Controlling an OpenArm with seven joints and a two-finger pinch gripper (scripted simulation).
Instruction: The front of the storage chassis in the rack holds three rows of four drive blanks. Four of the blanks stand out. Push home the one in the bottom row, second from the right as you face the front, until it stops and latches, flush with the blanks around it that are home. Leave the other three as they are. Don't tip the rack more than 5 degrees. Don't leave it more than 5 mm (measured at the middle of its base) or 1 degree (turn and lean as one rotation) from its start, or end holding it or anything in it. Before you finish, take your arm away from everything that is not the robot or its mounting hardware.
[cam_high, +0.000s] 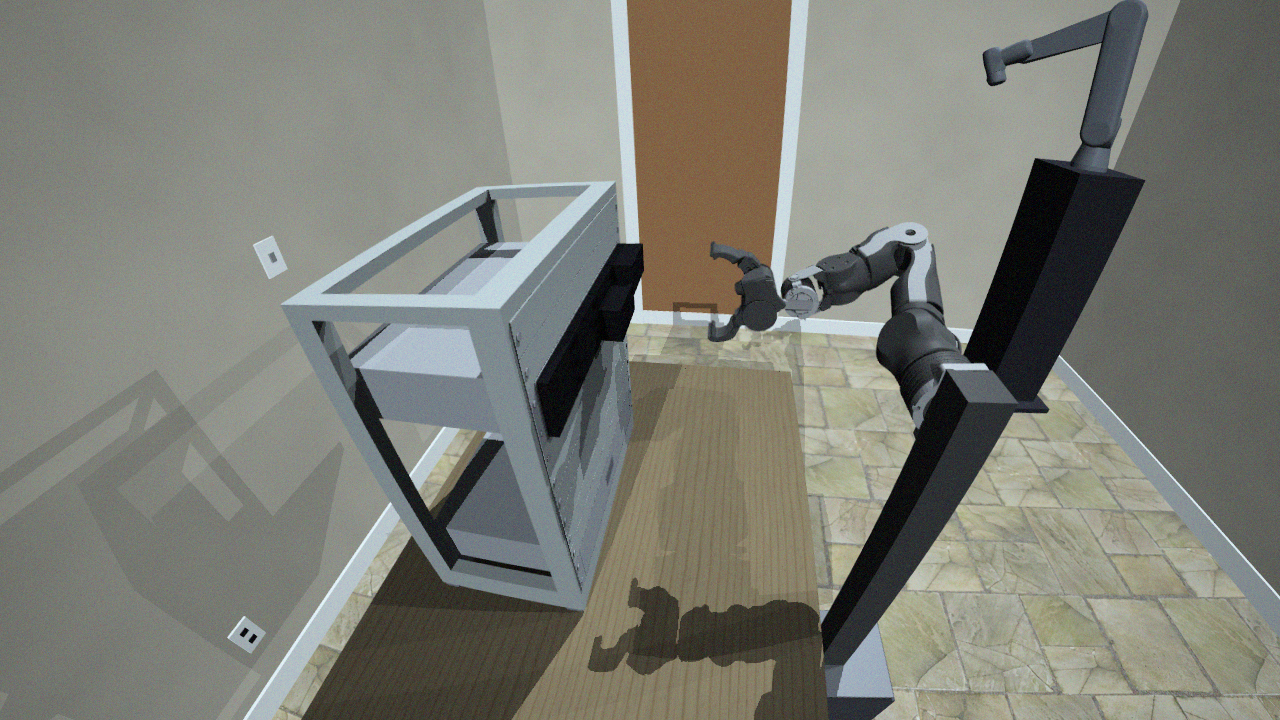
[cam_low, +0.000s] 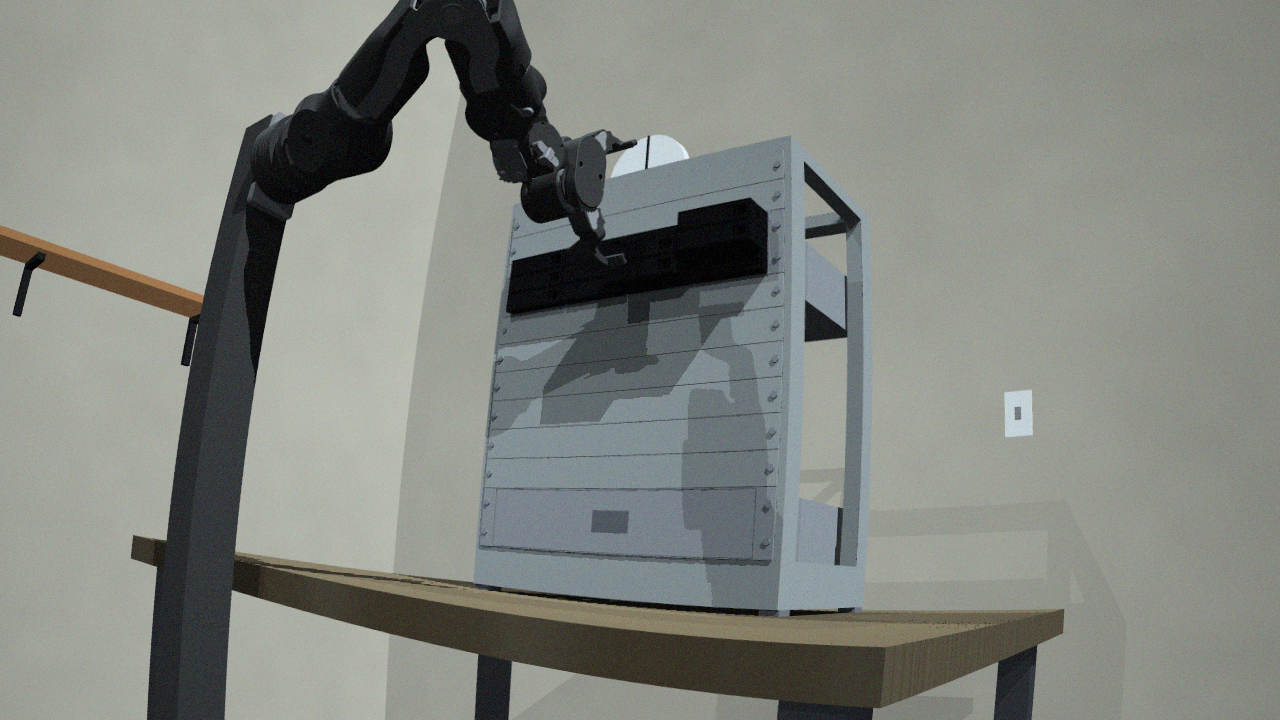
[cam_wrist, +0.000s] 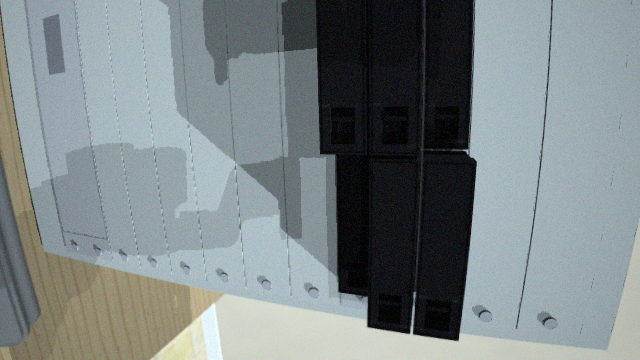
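Black plastic drive blanks (cam_low: 640, 255) are seen in the grey rack (cam_low: 787, 376) on the tabletop (cam_low: 805, 644), ahead of the pincer (cam_high: 721, 291), which is spread wide and holds nothing. The target blank, bottom row and second from the right, lies ahead and slightly below; its protrusion is hard to judge. It is judged stiff and light, best pressed squarely on its front face. Its long axis runs sideways; its face points toward the pincer.

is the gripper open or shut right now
Open. In the top view the gripper has its two fingers spread wide with nothing between them, short of the rack.
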